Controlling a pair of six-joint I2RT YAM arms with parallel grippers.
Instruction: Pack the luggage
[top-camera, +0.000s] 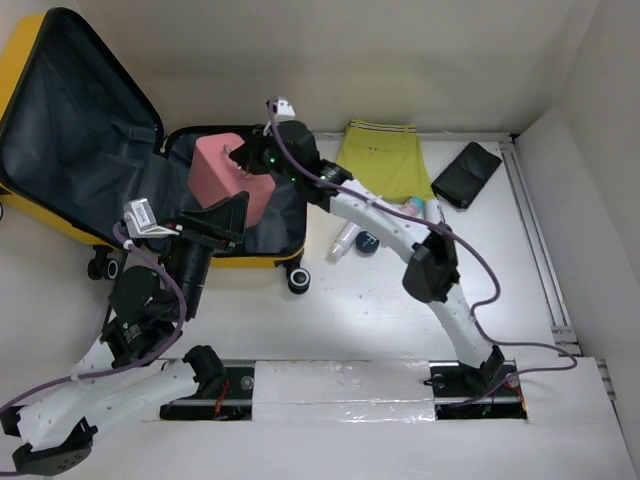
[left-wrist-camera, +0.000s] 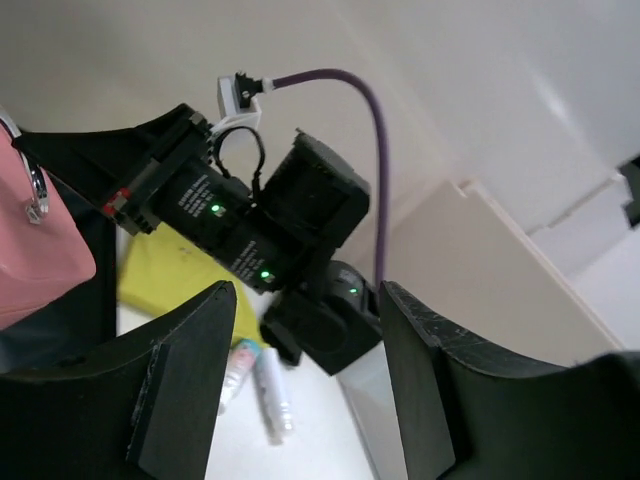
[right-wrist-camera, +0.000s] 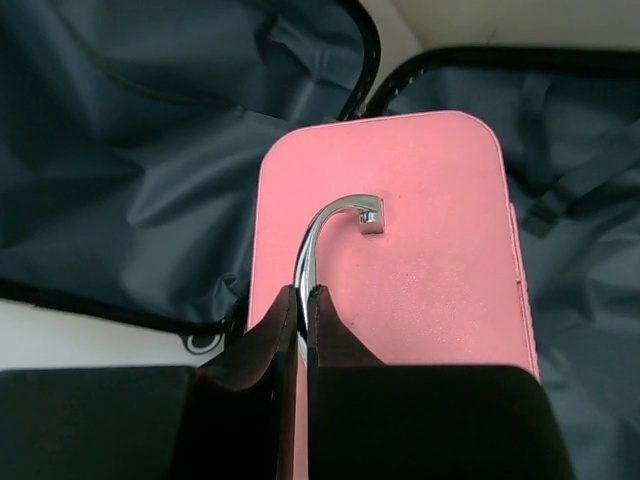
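Note:
The yellow luggage (top-camera: 22, 65) lies open at the back left, its dark grey lining (right-wrist-camera: 120, 150) showing. A pink boxy pouch (top-camera: 232, 185) stands in its right half. My right gripper (right-wrist-camera: 303, 292) is shut on the pouch's curved metal handle (right-wrist-camera: 330, 230), directly above the pouch (right-wrist-camera: 430, 250). My left gripper (top-camera: 225, 215) is open and empty, high above the luggage, just in front of the pouch. In the left wrist view, the open left gripper (left-wrist-camera: 305, 290) faces the right arm's wrist (left-wrist-camera: 230, 230), with the pouch's edge (left-wrist-camera: 40, 250) at the far left.
A folded yellow garment (top-camera: 385, 155) and a black pouch (top-camera: 466, 174) lie at the back right. Small tubes (top-camera: 345, 240) and a round tin (top-camera: 367, 242) lie under the right arm, beside a caster wheel (top-camera: 298, 280). White walls enclose the table.

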